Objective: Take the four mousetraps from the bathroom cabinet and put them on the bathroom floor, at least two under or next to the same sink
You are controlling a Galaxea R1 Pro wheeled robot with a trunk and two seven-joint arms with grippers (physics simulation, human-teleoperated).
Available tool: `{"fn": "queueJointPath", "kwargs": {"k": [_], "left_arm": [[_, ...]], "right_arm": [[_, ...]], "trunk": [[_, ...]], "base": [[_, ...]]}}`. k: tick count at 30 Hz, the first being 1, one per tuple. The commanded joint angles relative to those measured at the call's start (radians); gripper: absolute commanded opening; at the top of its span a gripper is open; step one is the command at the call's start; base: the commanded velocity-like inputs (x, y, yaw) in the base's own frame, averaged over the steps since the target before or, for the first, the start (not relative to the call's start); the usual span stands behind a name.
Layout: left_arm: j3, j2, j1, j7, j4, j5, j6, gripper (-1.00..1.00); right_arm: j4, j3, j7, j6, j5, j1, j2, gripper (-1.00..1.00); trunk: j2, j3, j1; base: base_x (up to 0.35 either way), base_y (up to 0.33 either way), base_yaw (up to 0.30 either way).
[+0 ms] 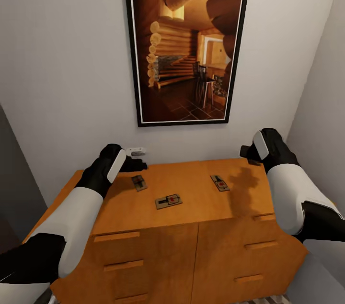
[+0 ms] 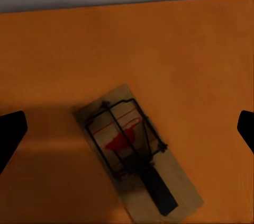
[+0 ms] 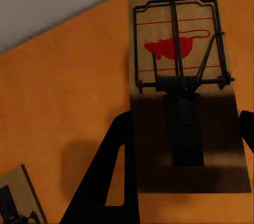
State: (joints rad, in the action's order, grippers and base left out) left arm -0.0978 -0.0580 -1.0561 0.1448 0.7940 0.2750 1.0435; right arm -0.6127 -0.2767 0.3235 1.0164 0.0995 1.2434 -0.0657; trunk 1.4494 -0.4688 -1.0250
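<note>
Overhead, left claw gapes above a mousetrap, right claw grips another

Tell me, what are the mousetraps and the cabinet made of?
The mousetraps look like pale, matte wood with faint grain, carrying dark metal wire and a coiled spring. The red mouse shape seems printed on. The cabinet looks like smooth orange-brown wood with a soft sheen, though a render can't confirm this.

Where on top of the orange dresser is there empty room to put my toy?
The front right part of the cabinet top, between the right mousetrap and the front edge, is bare. So is the front left corner, below the left mousetrap. The middle is crowded: the middle mousetrap lies there, with both grippers hovering near the back.
</note>
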Motion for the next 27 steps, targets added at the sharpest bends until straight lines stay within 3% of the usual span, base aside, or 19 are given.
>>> {"fn": "queueJointPath", "kwargs": {"k": [1,18,27], "left_arm": [[-0.002,0.0,-0.001,0.01,0.0,0.01,0.003,1.0],[-0.002,0.01,-0.001,0.012,-0.025,0.009,0.0,1.0],[0.001,0.013,-0.001,0.015,-0.04,0.009,-0.009,1.0]], "right_arm": [[-0.001,-0.001,0.009,0.002,0.011,0.001,0.0,-1.0],[-0.001,0.0,0.01,0.002,0.008,0.001,0.001,-1.0],[-0.01,0.0,0.008,0.002,-0.102,0.001,-0.002,-1.0]], "trunk": [[0.001,-0.001,0.0],[0.001,-0.001,0.0],[0.001,-0.001,0.0]], "base": [[0.0,0.0,0.138],[0.0,0.0,0.017],[0.014,-0.052,0.0]]}}
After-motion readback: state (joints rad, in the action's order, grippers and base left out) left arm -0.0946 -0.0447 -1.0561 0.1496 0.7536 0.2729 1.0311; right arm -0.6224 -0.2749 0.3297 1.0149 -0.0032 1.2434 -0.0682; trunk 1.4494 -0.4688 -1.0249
